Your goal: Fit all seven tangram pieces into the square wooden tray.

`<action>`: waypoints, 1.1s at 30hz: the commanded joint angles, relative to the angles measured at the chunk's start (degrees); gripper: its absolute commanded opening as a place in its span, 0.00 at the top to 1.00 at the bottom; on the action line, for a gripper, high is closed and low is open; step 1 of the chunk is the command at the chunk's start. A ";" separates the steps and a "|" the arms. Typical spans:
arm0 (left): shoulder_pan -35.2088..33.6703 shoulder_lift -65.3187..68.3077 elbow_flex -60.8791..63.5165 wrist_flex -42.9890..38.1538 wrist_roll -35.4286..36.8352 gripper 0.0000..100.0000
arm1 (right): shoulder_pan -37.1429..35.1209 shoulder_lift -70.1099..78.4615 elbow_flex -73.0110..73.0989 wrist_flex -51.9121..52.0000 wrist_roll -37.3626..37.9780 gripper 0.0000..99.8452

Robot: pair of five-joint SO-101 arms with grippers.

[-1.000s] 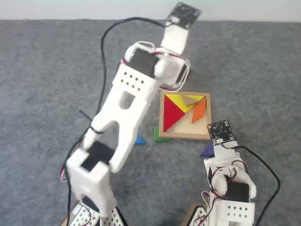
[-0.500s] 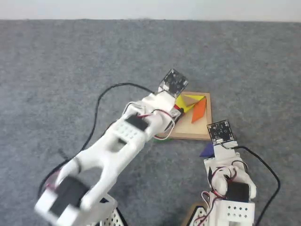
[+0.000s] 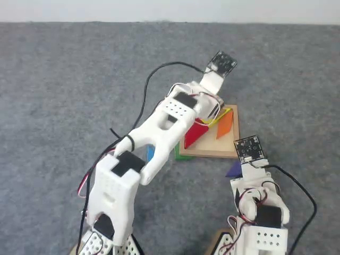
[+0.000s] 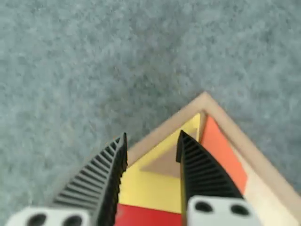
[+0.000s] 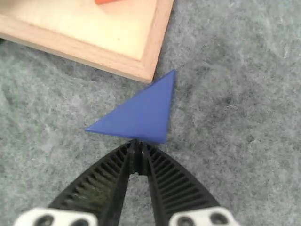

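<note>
Tangram work looks partly done from above. The square wooden tray (image 3: 210, 154) lies on grey carpet (image 3: 64, 79), holding a red triangle (image 3: 194, 135), a yellow triangle (image 3: 219, 119) and an orange piece (image 3: 226, 125). A light blue piece (image 3: 150, 153) and a green piece (image 3: 176, 151) lie outside by its left side, partly under the left arm (image 3: 170, 117), which stretches over the tray. A dark blue triangle (image 3: 234, 170) sits off the tray's near corner, with the right arm (image 3: 255, 196) low behind it.

In the left wrist view, the left gripper (image 4: 151, 136) hangs with jaws parted and nothing between them. It is above the tray corner where yellow meets orange, probably lined up to adjust the seated pieces. A tan patch (image 4: 164, 162) there may be a piece or bare floor; I cannot tell.

In the right wrist view, the right gripper (image 5: 137, 143) is pinched closed on nothing. Its tips touch the edge of the dark blue triangle (image 5: 141, 113), which lies flat just beside the tray's corner. That posture suits pushing better than lifting.
</note>
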 commanded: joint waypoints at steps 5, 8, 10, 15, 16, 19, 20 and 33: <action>-0.53 0.35 -5.85 2.02 0.09 0.83 | 0.40 -1.19 1.14 -0.31 -0.09 0.99; -0.53 2.73 -6.11 2.20 -0.18 0.83 | 0.40 -1.19 1.14 -0.31 -0.09 0.99; -0.53 4.57 -6.11 2.29 -0.26 0.83 | 0.40 -1.19 1.14 -0.31 -0.09 0.99; -0.44 5.27 -6.11 2.99 -0.26 0.83 | 0.40 -1.19 1.14 -0.31 -0.09 0.99; -0.44 5.10 -6.11 3.69 -0.35 0.83 | 0.40 -1.19 1.14 -0.31 -0.09 0.99; 0.62 4.75 -5.85 5.71 -0.44 0.83 | 0.40 -1.19 1.14 -0.31 -0.09 0.99; 0.79 4.57 -5.85 6.95 -0.44 0.83 | 0.40 -1.19 1.14 -0.31 -0.09 0.99; 2.02 -7.65 7.60 7.82 -1.67 0.84 | 0.40 -1.19 1.14 -0.31 -0.09 0.99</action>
